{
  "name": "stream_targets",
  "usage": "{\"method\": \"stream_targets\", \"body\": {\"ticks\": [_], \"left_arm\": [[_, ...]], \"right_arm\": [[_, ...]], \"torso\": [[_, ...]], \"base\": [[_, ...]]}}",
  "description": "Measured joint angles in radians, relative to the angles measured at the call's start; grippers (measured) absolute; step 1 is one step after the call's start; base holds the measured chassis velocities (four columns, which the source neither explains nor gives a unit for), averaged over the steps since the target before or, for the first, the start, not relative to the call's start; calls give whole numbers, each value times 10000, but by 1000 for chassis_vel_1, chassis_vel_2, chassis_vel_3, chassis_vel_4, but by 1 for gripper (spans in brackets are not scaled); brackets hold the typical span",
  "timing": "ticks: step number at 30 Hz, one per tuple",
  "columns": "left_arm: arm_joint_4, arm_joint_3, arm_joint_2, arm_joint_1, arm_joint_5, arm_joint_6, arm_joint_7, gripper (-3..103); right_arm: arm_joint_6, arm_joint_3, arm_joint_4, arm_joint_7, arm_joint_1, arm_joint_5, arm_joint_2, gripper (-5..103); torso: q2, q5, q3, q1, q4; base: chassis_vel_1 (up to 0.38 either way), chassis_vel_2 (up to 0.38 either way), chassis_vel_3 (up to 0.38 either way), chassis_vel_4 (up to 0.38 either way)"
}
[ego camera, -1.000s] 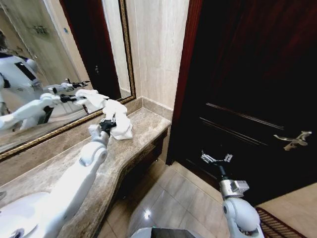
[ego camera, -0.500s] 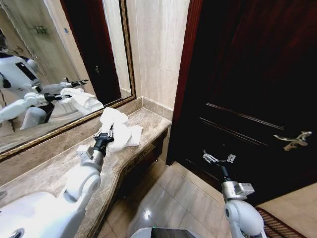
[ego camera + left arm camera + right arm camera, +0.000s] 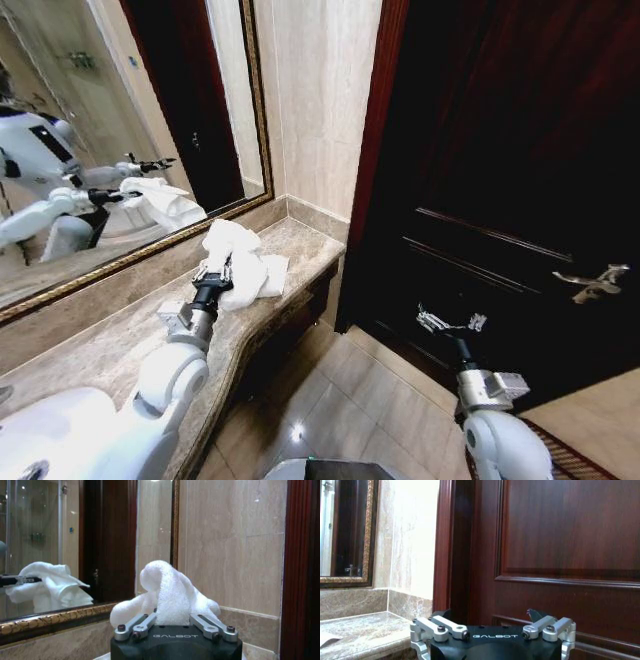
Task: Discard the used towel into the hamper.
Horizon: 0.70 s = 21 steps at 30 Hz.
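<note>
Left claw [image 3: 172, 620] grips towel [image 3: 170, 592]; right claw [image 3: 492, 624] spread, facing door [image 3: 560, 528].

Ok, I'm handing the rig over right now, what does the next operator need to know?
Left gripper: shut on the towel, at the far end of the counter by the mirror; part of the towel is raised, part lies on the stone.
Right gripper: open, empty, low in front of the dark door.
Done: towel grasped.
Left: carry it to the hamper and drop it in.

White towel [image 3: 240, 262]; dark reddish-brown door [image 3: 510, 180].
</note>
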Motion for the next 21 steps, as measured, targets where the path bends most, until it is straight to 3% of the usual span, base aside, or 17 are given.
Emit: {"method": "stream_targets", "body": {"ticks": [21], "left_arm": [[-135,81,-161,23,37,11,-5,14]], "right_arm": [[167,8,191,-125,-317,-44,141,100]], "torso": [[1,-1,-2,-4,2]], "base": [[113,-113,-108,114]]}}
